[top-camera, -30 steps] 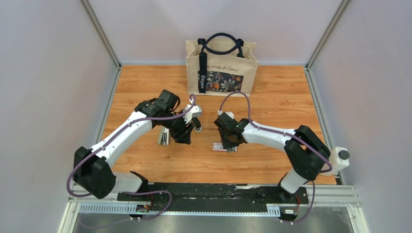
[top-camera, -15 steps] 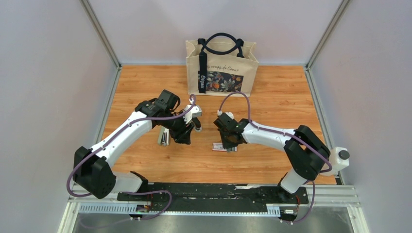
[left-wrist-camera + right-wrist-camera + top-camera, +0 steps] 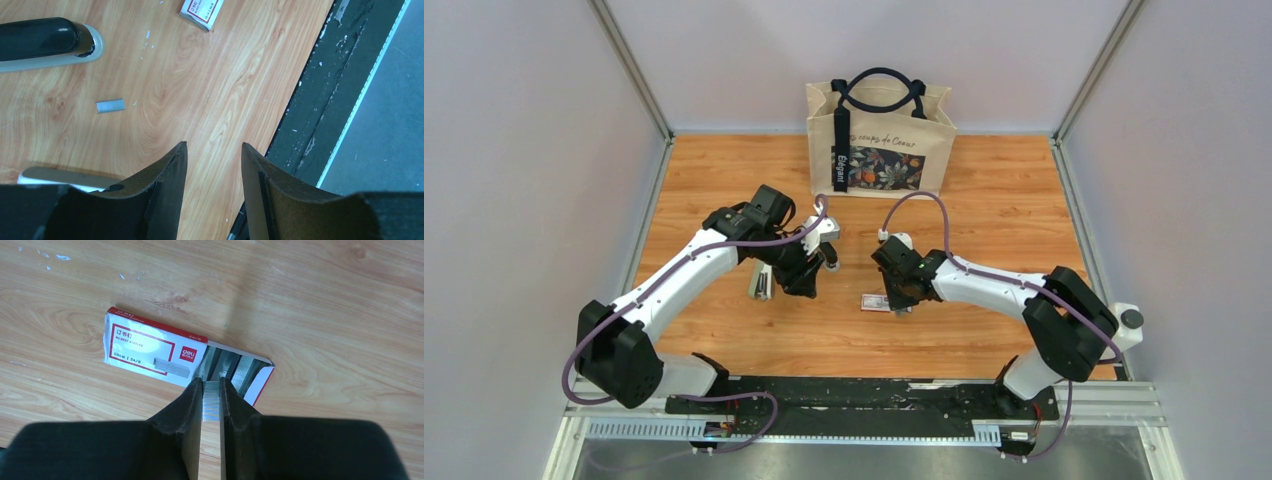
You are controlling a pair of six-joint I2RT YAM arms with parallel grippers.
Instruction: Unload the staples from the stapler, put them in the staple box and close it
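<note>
Surface: a wooden table [image 3: 1004,210] inside grey walls; a printed tote bag [image 3: 880,140] stands well behind the staple box [image 3: 150,351].
Stapler: the black stapler [image 3: 45,42] lies well left of the box, magazine hidden.
Left arm: the left gripper [image 3: 214,150] hangs on the box's stapler side, fingers apart, holding nothing.
Right arm: the right gripper [image 3: 211,385] is clamped on the held strip [image 3: 211,407], just above the box's open end.
Staples: the held strip runs lengthwise along the fingers, pointing into that open end; a loose strip [image 3: 110,105] lies flat, apart from the box, roughly parallel to the stapler.
Progress: seemingly well along, with two strips out. Both likely want boxing, and I cannot tell whether more remain inside.
</note>
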